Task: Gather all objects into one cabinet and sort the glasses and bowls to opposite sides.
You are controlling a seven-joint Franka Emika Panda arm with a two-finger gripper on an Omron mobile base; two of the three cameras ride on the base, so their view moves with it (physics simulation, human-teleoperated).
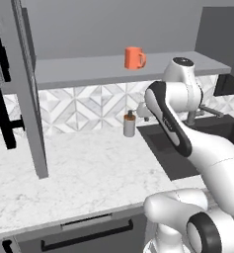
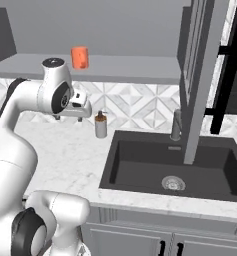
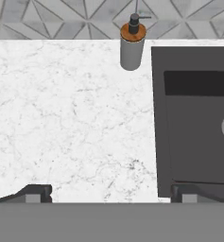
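Observation:
One bright orange mug (image 1: 135,58) (image 2: 80,57), one of the glasses, stands upright on the grey cabinet shelf (image 1: 84,70) (image 2: 135,67). The cabinet door (image 1: 30,99) (image 2: 201,80) stands swung open, its long black bar handle (image 1: 1,79) (image 2: 223,85) facing out. My gripper (image 3: 111,194) hangs above the marble counter (image 3: 71,118), well below the shelf and the mug. It is open, its fingertips (image 3: 38,193) far apart with nothing between them. The bowls are out of view.
A grey soap dispenser (image 1: 129,124) (image 2: 100,126) (image 3: 132,45) stands by the tiled wall, just left of the dark sink (image 2: 140,170) (image 3: 198,118). A faucet (image 2: 176,125) rises behind the sink. Drawers with black handles (image 1: 89,236) run under the counter.

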